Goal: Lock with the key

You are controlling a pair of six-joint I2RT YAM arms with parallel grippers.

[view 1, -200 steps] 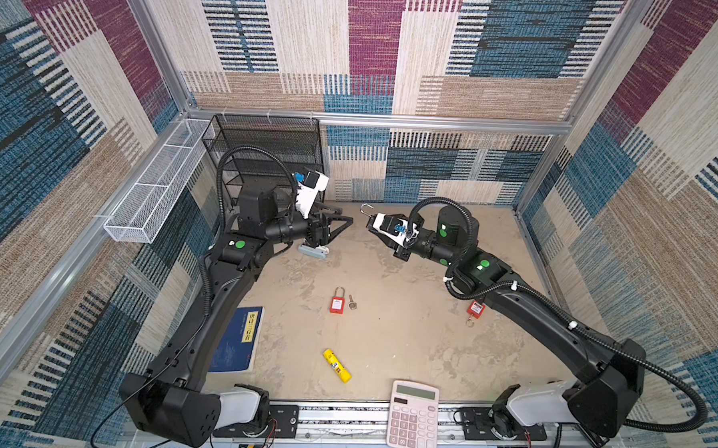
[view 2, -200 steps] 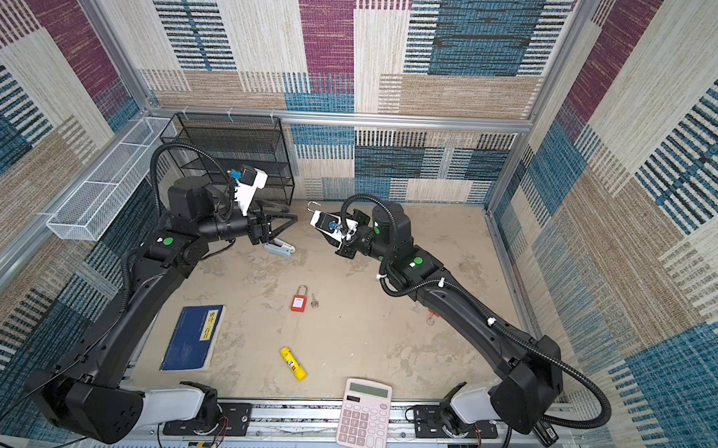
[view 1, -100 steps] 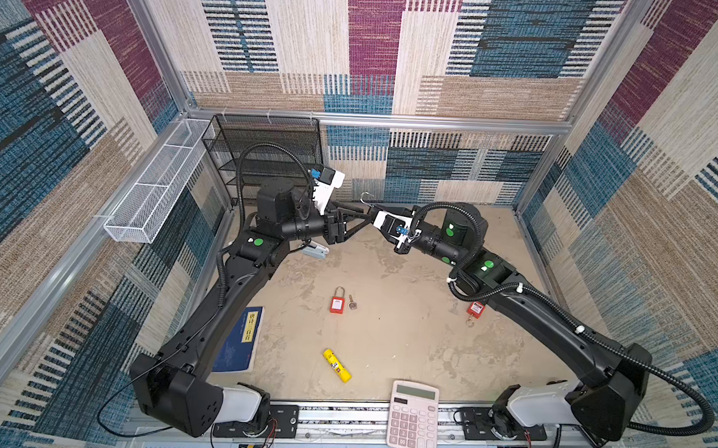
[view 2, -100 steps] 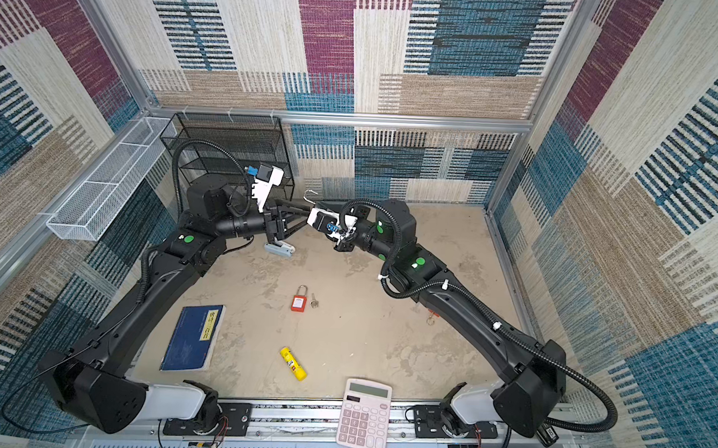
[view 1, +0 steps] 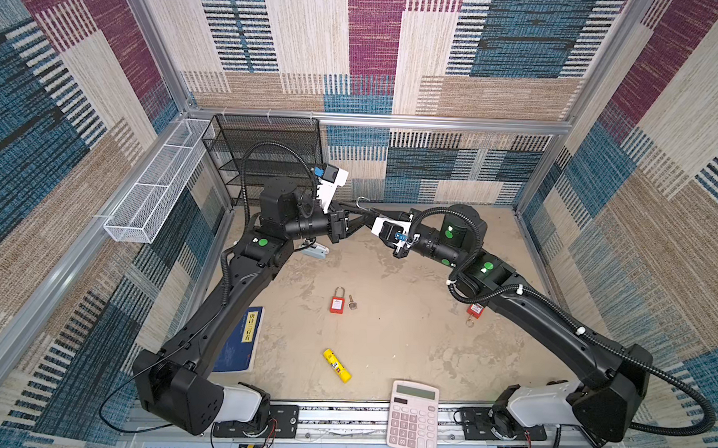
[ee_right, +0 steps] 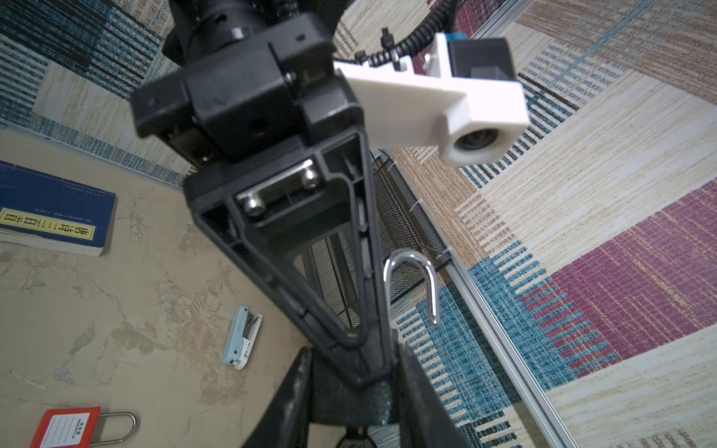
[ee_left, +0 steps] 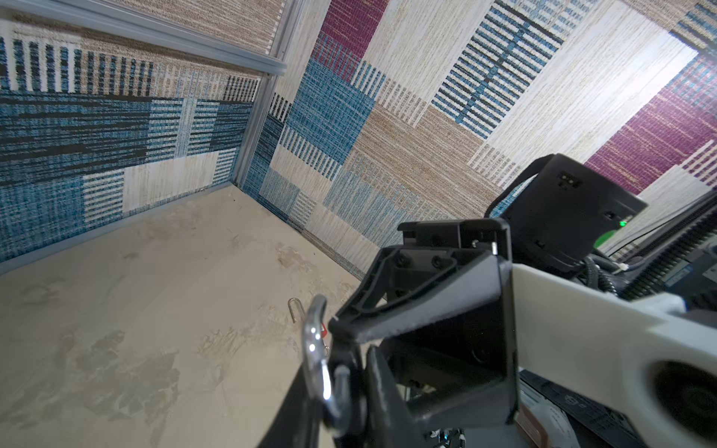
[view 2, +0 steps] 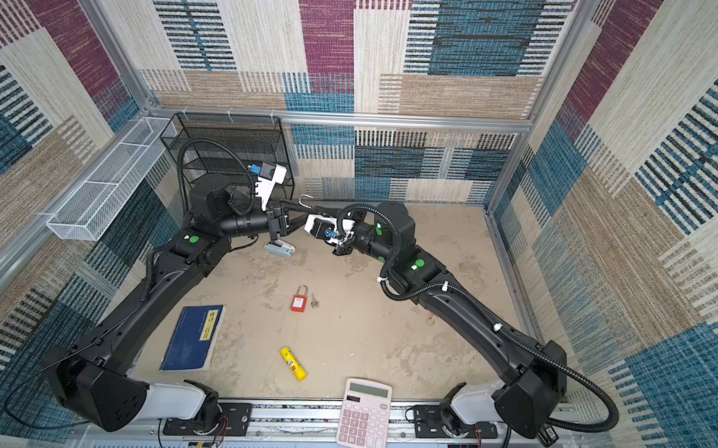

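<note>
Both arms meet in the air at the back middle. My right gripper (view 1: 380,214) (ee_right: 355,360) is shut on a padlock whose body is hidden between its fingers. The padlock's silver shackle (view 1: 362,200) (view 2: 306,198) (ee_right: 411,260) (ee_left: 315,341) stands open. My left gripper (view 1: 370,214) (ee_left: 337,372) has its jaws drawn together at the foot of that shackle, tips between the right fingers; the exact contact is hidden. A small silver key (view 1: 351,304) (view 2: 313,302) lies on the table beside a red padlock (view 1: 336,305) (ee_right: 66,426).
A second red padlock (view 1: 475,309) lies half under the right arm. A pale blue stapler (view 1: 316,250), blue book (view 1: 240,340), yellow glue stick (view 1: 336,365) and pink calculator (view 1: 413,416) lie around. A black mesh shelf (view 1: 264,154) and white wire basket (view 1: 155,183) stand back left.
My left arm swung right to meet the right gripper, and its jaws went from open to closed at the padlock. The right gripper shifted slightly, its grip unchanged.
</note>
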